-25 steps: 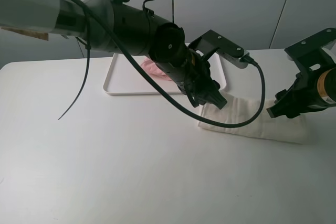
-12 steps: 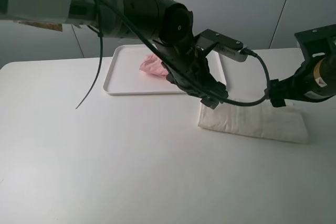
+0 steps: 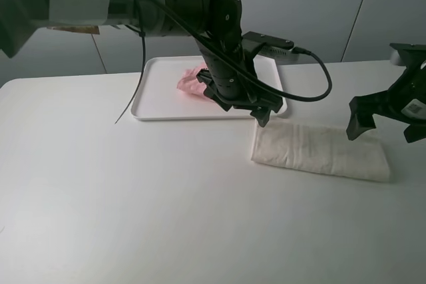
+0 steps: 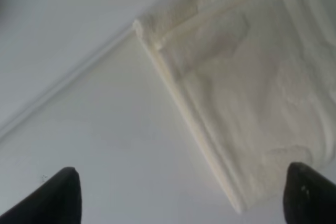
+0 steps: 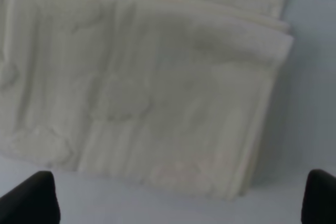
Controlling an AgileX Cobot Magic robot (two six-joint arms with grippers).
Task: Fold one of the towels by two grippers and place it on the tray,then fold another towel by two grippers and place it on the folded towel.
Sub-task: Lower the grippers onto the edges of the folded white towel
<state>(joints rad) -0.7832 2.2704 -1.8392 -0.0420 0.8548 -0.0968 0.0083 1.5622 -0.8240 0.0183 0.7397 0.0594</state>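
folded cream terry towel (image 3: 319,151), flat rimmed white tray (image 3: 150,101)

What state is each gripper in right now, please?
Left gripper: open, holding nothing, above one end of the cream towel.
Right gripper: open, holding nothing, above the other end.

left pincer (image 4: 185,202): tips spread wide | cream towel (image 4: 252,103): folded, flat on table (image 4: 94,129), edge between tips
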